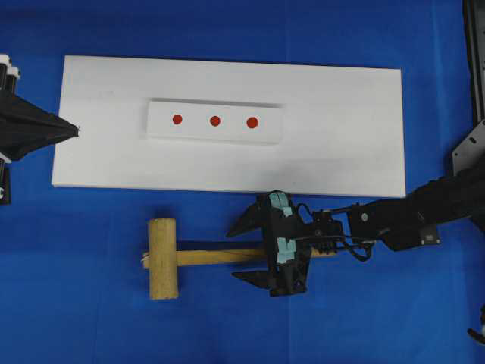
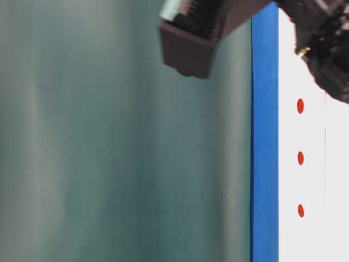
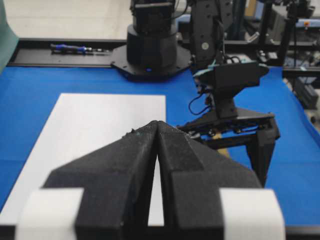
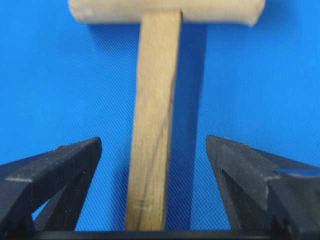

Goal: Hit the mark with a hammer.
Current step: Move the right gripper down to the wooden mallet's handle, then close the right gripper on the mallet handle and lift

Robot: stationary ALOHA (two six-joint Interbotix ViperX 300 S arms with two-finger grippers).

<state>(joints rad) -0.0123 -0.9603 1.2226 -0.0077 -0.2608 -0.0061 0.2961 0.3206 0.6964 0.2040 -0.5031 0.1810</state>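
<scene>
Right gripper (image 1: 250,252) standing jaws apart, you're straddling hammer (image 1: 176,258) handle between fingers, untouched, aligning for grasp; left gripper (image 3: 157,131) pressed together, parked aside.

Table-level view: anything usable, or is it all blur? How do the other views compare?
Table-level: sideways, mostly a blurred green backdrop; only three red marks read clearly. Overhead: sharp and even, with the hammer casting a soft shadow. Right wrist: handle crisp, the right tool dark and soft-edged. Left wrist: the left tool fills the foreground.
</scene>
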